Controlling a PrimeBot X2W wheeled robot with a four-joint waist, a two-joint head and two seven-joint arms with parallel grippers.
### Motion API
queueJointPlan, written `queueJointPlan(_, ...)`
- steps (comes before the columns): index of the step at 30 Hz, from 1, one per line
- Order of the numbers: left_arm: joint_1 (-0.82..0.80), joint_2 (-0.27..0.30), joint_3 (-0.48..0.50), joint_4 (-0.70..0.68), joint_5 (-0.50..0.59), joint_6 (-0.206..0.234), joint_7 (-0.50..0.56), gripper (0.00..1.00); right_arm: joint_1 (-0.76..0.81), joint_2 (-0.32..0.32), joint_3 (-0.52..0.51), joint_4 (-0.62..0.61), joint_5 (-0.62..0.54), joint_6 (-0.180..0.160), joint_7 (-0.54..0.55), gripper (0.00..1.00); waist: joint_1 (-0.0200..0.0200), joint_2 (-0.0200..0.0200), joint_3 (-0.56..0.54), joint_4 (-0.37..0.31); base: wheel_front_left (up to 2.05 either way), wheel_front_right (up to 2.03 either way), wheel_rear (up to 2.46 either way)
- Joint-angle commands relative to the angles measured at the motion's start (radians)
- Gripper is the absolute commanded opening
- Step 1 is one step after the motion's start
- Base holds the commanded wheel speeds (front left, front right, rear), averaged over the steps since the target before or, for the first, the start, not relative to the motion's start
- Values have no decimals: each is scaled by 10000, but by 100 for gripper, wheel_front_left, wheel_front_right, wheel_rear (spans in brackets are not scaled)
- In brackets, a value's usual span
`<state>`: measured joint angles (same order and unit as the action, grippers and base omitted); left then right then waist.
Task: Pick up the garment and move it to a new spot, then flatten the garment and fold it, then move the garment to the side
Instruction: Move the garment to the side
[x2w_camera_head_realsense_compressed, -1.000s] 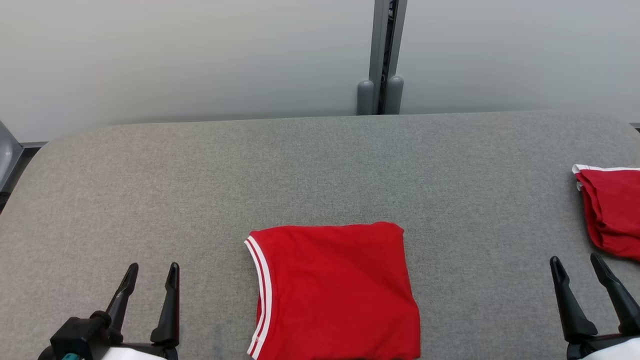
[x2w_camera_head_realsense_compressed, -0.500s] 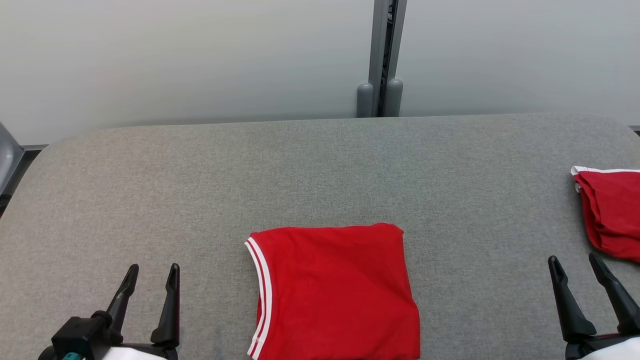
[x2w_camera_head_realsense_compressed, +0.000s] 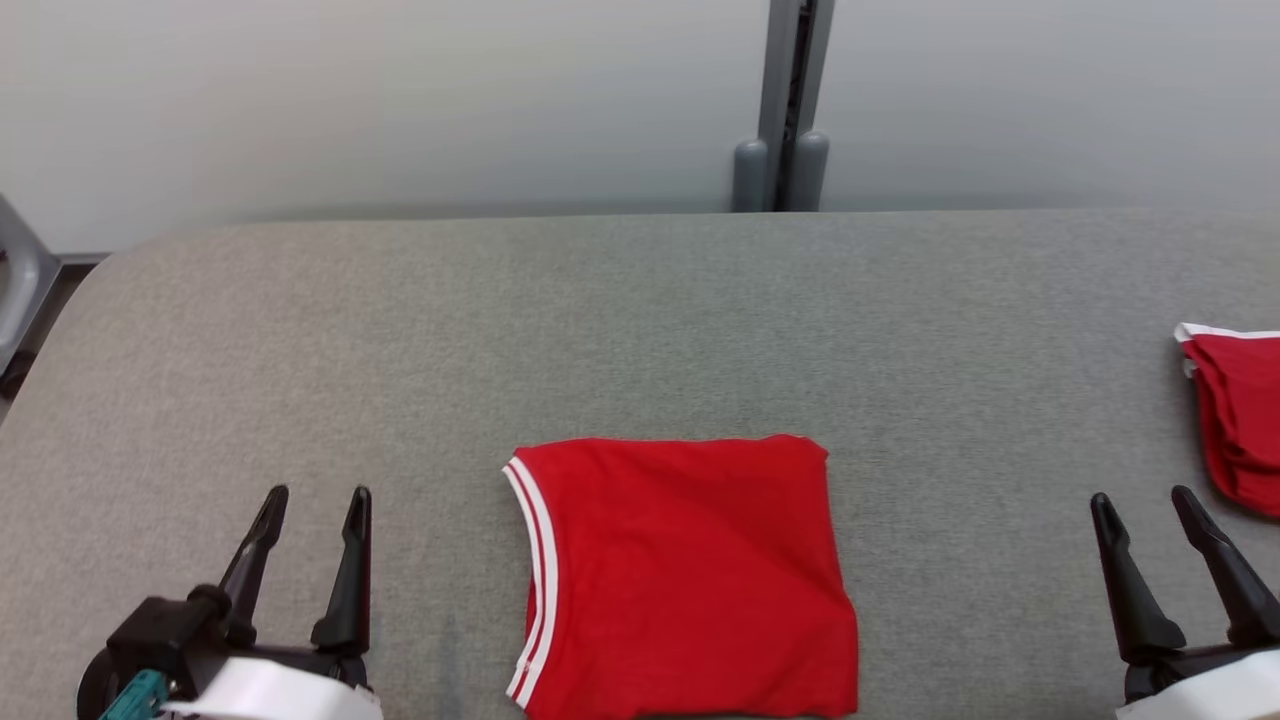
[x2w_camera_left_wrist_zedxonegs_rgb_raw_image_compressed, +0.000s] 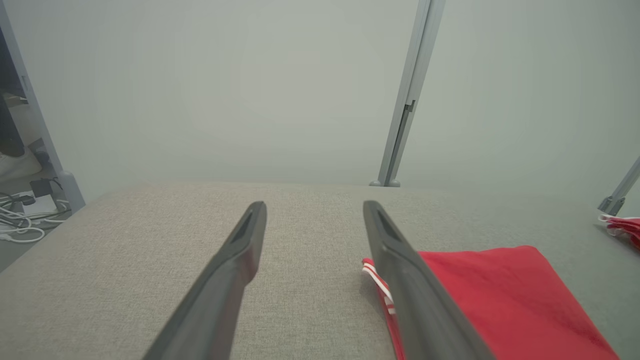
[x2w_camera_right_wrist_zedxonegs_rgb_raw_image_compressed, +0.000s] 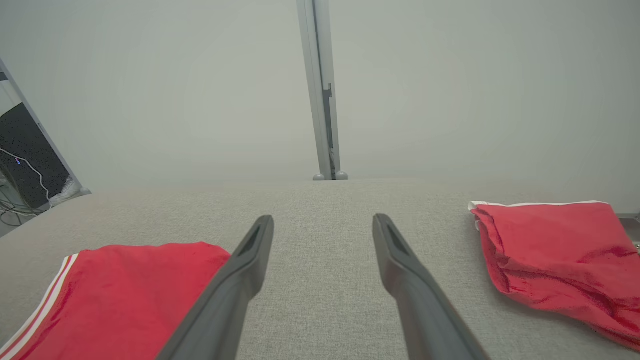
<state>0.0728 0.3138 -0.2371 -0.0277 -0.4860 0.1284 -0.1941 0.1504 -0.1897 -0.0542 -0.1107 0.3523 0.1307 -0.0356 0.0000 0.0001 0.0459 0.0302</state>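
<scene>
folded red white-trimmed garment (x2w_camera_head_realsense_compressed: 690, 580): near edge of grey fabric desk (x2w_camera_head_realsense_compressed: 640, 320), centre
left gripper (x2w_camera_head_realsense_compressed: 320, 492), right gripper (x2w_camera_head_realsense_compressed: 1141, 495): jaws apart, empty

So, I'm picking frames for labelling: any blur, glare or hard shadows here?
Head view: even light, folded garment sharp, barely any shadow. Left wrist view: left gripper goes soft near the lens, wall flat and hazy. Right wrist view: second garment crisp, no glare.
</scene>
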Motion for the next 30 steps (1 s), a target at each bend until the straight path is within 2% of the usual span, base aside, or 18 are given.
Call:
queueJointPlan(1,-298,23,7,-1,7,-53,-79,100,-220,-91,127,107,52,2,-18,100,0,-1,211,218,0,0,0)
queueJointPlan(13,-1892,-613,-391,609,162,-510,-488,100,-1315,-414,1879,1809,755,2,-146,100,0,-1,1244,1482,0,0,0)
queueJointPlan(22,-2579,-1004,-400,1090,323,-897,-690,100,-2104,-679,3044,3307,1400,2,-374,100,0,-1,2030,1937,0,0,0)
queueJointPlan(27,-2774,-1217,-231,1246,444,-1063,-717,100,-2515,-839,3756,4014,1805,2,-107,100,0,-1,2305,2002,0,0,0)
queueJointPlan(28,-2797,-1257,-208,1259,482,-1096,-719,100,-2584,-851,3894,4177,1898,2,-42,52,0,-1,2332,2018,0,0,0)
queueJointPlan(29,-2829,-1295,-173,1276,503,-1116,-719,100,-2668,-851,3996,4288,1992,2,-40,29,0,-1,2355,2033,0,0,0)
queueJointPlan(30,-2869,-1326,-124,1289,546,-1176,-719,100,-2730,-872,4117,4377,2090,2,-23,0,0,-1,2373,2048,0,0,0)
